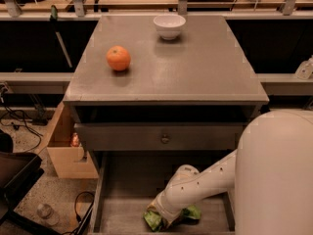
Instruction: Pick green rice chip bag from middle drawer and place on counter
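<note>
The green rice chip bag lies crumpled on the plank floor of the open middle drawer, near its front edge. More of the bag shows to the right of my wrist. My white arm reaches down into the drawer from the right, and my gripper is right on the bag, mostly hidden behind the wrist. The grey counter is the cabinet top above.
An orange fruit sits on the counter's left side and a white bowl at its back. A shut drawer front with a small knob is above the open drawer. A cardboard box stands on the floor to the left.
</note>
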`<move>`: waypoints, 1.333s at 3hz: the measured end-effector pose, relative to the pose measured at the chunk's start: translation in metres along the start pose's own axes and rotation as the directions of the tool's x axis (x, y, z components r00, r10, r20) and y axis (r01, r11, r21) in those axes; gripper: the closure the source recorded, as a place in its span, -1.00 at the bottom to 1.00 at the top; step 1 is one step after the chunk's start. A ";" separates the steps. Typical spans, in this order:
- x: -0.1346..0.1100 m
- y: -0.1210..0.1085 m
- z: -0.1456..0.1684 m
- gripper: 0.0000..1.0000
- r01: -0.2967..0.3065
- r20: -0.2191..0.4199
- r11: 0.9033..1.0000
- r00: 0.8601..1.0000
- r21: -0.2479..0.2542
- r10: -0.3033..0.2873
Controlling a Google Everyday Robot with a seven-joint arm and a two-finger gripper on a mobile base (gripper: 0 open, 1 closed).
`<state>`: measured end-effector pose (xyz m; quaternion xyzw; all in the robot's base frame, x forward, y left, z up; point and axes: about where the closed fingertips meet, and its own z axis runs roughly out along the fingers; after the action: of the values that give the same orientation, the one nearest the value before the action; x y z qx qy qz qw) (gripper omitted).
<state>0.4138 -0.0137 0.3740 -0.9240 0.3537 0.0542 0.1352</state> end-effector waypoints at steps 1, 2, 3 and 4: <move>0.005 -0.007 -0.012 1.00 -0.013 -0.037 0.999 0.999 -0.038 0.011; 0.009 -0.016 -0.027 1.00 -0.030 -0.084 0.996 0.996 -0.080 0.023; 0.021 -0.033 -0.065 1.00 -0.058 -0.143 0.994 0.989 -0.093 0.044; 0.037 -0.049 -0.117 1.00 -0.087 -0.208 0.992 0.976 -0.089 0.068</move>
<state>0.4745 -0.0357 0.4893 -0.9156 0.3984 -0.0187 0.0509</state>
